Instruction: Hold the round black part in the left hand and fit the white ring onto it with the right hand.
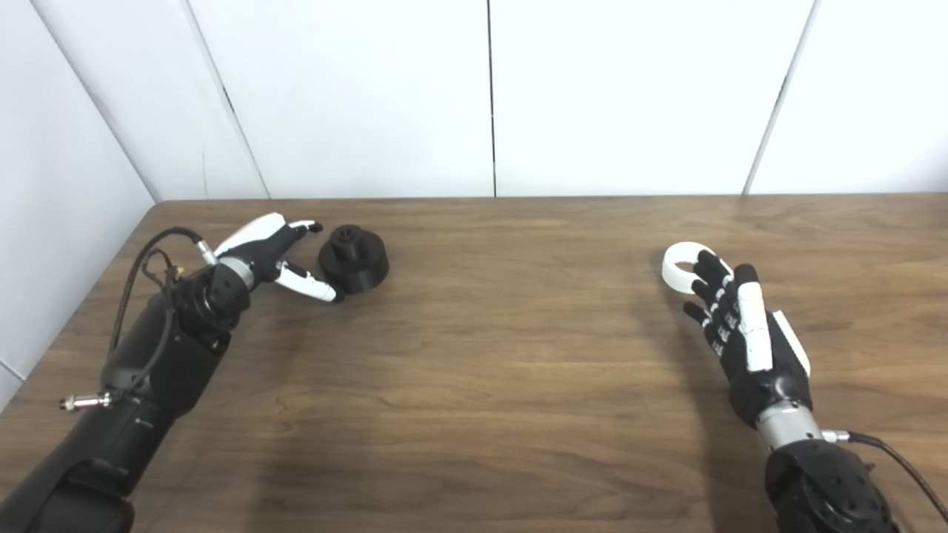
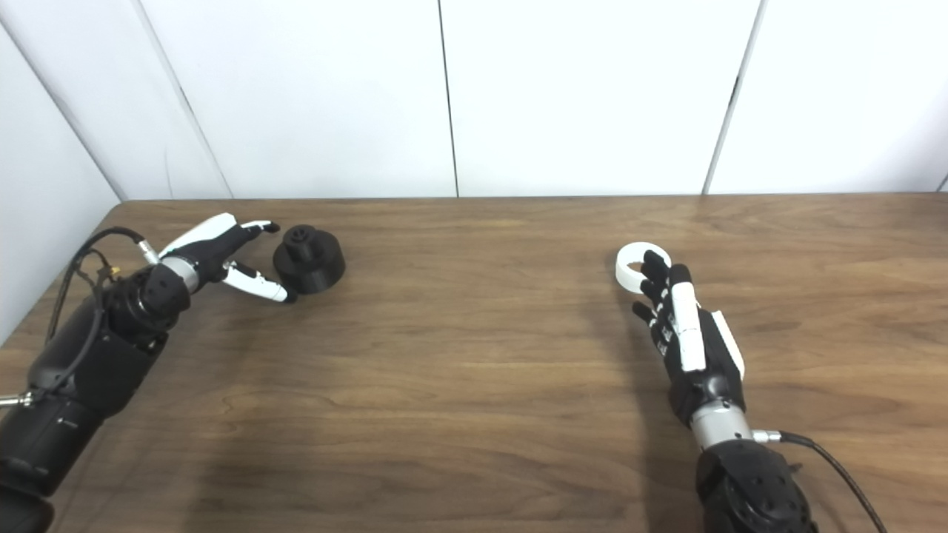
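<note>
left arm (image 1: 148, 355) enters from the lower left, black casing, a cable looping off near the wrist. left hand (image 1: 270, 255) sits at the far left of the wooden table (image 1: 481, 355), fingers spread and holding nothing; upper fingers reach toward the black part, thumb (image 1: 307, 283) points at its near side. thumb tip looks just beside or touching the base of the part, cannot tell which

round black part (image 1: 354, 258) rests on the table just right of the left hand, wide disc base with a smaller raised hub on top, upright, not lifted

middle of the table is bare wood grain, white wall panels (image 1: 489, 96) behind

white ring (image 1: 685, 266) lies flat on the table at the right, well apart from the black part. right hand (image 1: 744, 333) comes in from the lower right, palm turned inward, fingers extended and apart, not closed on anything. fingertips (image 1: 707, 260) overlap the near right edge of the ring; cannot tell whether they touch it or hover above. ring not gripped
</note>
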{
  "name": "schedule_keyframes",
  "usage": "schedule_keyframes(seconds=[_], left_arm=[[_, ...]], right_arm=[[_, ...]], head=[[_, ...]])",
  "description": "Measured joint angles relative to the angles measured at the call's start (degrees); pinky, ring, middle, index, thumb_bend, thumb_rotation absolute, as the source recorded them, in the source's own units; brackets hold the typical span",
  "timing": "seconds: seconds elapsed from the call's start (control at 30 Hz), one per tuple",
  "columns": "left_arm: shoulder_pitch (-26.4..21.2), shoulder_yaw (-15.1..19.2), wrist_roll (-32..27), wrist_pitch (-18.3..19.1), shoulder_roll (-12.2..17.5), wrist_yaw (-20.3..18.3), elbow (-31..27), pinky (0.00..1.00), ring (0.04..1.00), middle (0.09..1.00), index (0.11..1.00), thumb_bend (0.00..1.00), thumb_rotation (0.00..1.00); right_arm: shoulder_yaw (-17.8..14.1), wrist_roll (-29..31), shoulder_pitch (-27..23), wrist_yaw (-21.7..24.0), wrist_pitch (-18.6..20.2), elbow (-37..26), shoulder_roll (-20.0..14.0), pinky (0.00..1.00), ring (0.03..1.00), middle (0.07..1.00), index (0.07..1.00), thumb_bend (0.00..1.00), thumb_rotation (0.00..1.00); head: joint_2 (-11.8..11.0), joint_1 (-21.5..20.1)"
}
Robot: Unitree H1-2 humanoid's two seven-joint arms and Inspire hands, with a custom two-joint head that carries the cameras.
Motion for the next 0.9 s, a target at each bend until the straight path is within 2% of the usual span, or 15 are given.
schedule_keyframes(seconds=[0.37,0.63,0.9], left_arm=[[-1.8,-1.1,1.3,-0.5,-0.4,0.0,0.2,0.99,1.0,1.0,0.933,1.0,0.33],[-2.5,-1.5,1.4,-2.5,-1.5,0.1,2.9,0.92,1.0,0.996,0.885,0.98,0.28],[-3.8,-1.4,1.1,-2.5,-2.9,0.1,4.8,0.95,1.0,0.993,0.859,0.97,0.28]], right_arm=[[0.1,-0.9,0.5,-0.1,0.0,0.0,0.5,0.94,0.976,0.952,0.926,0.62,1.0],[0.0,-0.9,1.1,-0.1,0.0,0.0,0.6,0.93,0.968,0.948,0.921,0.62,1.0],[-0.4,-0.8,1.1,-0.1,0.0,0.0,0.6,0.93,0.965,0.946,0.918,0.62,1.0]], head=[[0.1,-0.5],[-0.1,-0.8],[-0.2,-1.0]])
